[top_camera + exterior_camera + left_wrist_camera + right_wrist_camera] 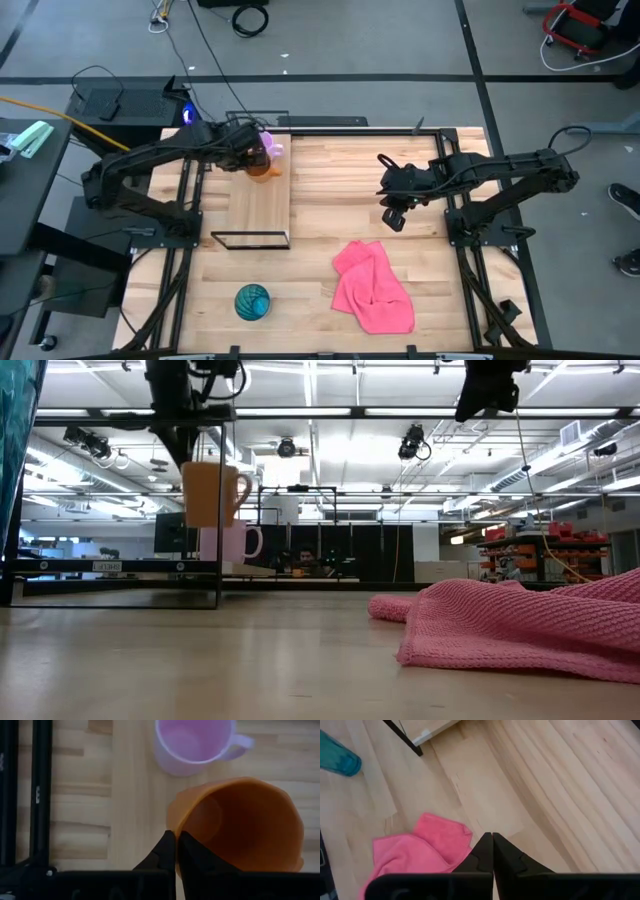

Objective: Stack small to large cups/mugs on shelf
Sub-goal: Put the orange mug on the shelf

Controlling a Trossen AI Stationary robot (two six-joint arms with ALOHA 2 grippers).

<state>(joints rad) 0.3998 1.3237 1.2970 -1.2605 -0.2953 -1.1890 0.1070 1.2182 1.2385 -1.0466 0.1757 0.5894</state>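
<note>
My left gripper (252,153) is over the far end of the light-wood shelf (260,205), shut on the orange mug (240,825), which hangs in the air above the shelf (212,492). The pale purple mug (192,745) stands upright on the shelf just beyond it, handle out to one side; it also shows in the low view (232,543). The teal patterned cup (252,302) sits on the table near the front edge. My right gripper (492,840) is shut and empty, raised above the table right of centre (393,215). My left gripper pinches the orange mug's rim wall (176,832), one finger inside the mug and one outside, coming from above. The mug is lifted clear of the shelf and hangs below the fingers, roughly upright with its handle to one side (243,488).
A pink cloth (372,288) lies crumpled on the table at the front right. The shelf's thin black frame (250,240) rims its near end. Black rails (180,210) run along the table's sides.
</note>
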